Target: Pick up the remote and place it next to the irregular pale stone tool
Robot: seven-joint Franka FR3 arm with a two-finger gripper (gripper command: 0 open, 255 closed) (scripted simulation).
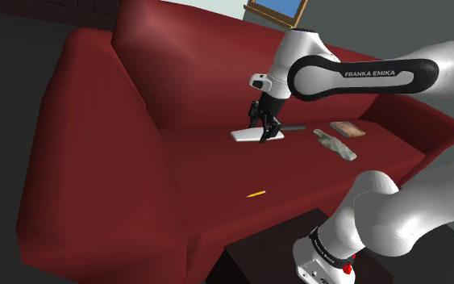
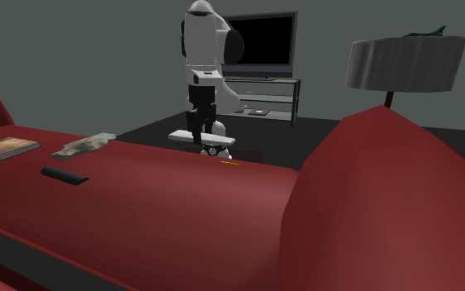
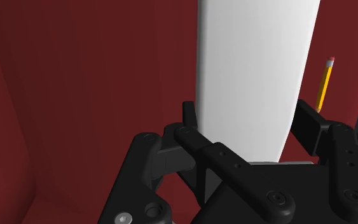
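My gripper [image 1: 264, 129] is shut on a flat white remote [image 1: 257, 135], clasping it across its width low over the red sofa seat [image 1: 217, 169]. In the wrist view the fingers [image 3: 193, 121] press both long sides of the white remote [image 3: 254, 70]. The second exterior view has the remote [image 2: 197, 137] level under the gripper [image 2: 196, 131]. The pale, irregular stone tool [image 1: 335, 145] [image 2: 84, 145] lies on the seat, off to the shoulder view's right of the gripper.
A black bar-shaped object [image 1: 293, 127] [image 2: 65, 175] lies between the remote and the stone. A book [image 1: 347, 128] [image 2: 6, 147] rests beyond the stone. A yellow pencil [image 1: 256, 194] [image 3: 324, 83] lies near the seat's front. The sofa back [image 1: 185, 64] rises behind.
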